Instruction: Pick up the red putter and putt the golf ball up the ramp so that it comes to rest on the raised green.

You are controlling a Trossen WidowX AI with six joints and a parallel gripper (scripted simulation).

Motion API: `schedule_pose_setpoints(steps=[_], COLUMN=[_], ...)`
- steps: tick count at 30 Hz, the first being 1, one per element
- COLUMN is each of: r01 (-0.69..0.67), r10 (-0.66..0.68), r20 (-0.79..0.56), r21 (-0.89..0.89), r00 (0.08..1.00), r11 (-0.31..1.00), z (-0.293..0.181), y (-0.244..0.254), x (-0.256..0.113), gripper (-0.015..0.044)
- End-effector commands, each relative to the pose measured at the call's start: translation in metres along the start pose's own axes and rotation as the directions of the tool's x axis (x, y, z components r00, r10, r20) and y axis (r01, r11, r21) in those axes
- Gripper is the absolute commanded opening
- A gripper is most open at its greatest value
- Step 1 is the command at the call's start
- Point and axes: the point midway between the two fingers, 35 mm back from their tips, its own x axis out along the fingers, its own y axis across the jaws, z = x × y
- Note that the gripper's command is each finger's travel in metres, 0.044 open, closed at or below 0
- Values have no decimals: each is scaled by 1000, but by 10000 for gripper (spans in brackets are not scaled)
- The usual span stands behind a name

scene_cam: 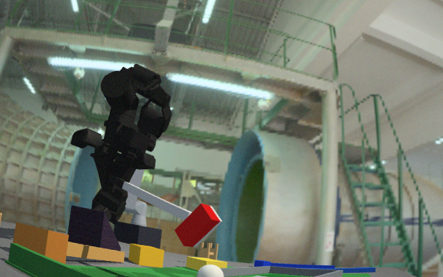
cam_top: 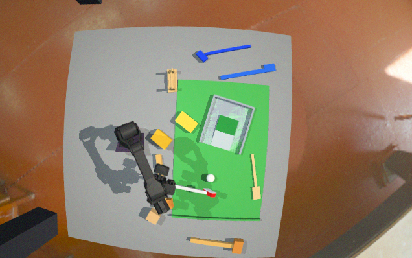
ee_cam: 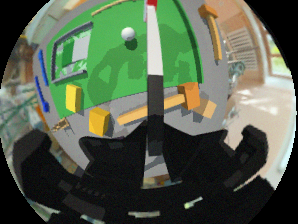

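My gripper (cam_top: pixel 172 187) (scene_cam: pixel 118 177) (ee_cam: pixel 150 122) is shut on the dark grip of the red putter (cam_top: pixel 211 194) (scene_cam: pixel 198 226) (ee_cam: pixel 155 50). Its white shaft reaches out over the green mat (cam_top: pixel 191 94) (ee_cam: pixel 117 82), with the red head in the air, tilted. The white golf ball (cam_top: pixel 210 177) (scene_cam: pixel 210 271) (ee_cam: pixel 128 34) rests on the mat. In the top view the head appears just below the ball, on the side away from the ramp. The white ramp (cam_top: pixel 223 140) (ee_cam: pixel 80 48) leads to the raised green (cam_top: pixel 227 125) (ee_cam: pixel 67 53) inside grey walls.
Yellow blocks (cam_top: pixel 186 122) (cam_top: pixel 161 139) stand near the mat's left edge. An orange mallet (ee_cam: pixel 189 96) lies below the arm, beside a tan block (cam_top: pixel 153 216). A tan mallet (cam_top: pixel 256 192) lies on the mat's right. Blue clubs (cam_top: pixel 202 56) (cam_top: pixel 269 67) and a small wooden rack (cam_top: pixel 172 80) are at the back.
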Motion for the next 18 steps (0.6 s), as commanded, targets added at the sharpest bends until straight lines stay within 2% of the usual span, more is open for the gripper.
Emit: schedule_pose_setpoints(steps=[1,11,18], r01=[3,2,2], r10=[-3,-2,-2], r20=[5,5,5], r21=[19,18,18], r00=[1000,1000,1000], r11=[1000,1000,1000], z=[0,0,0], y=[-5,-5,-5], x=[2,37,42], gripper=[0,0,0])
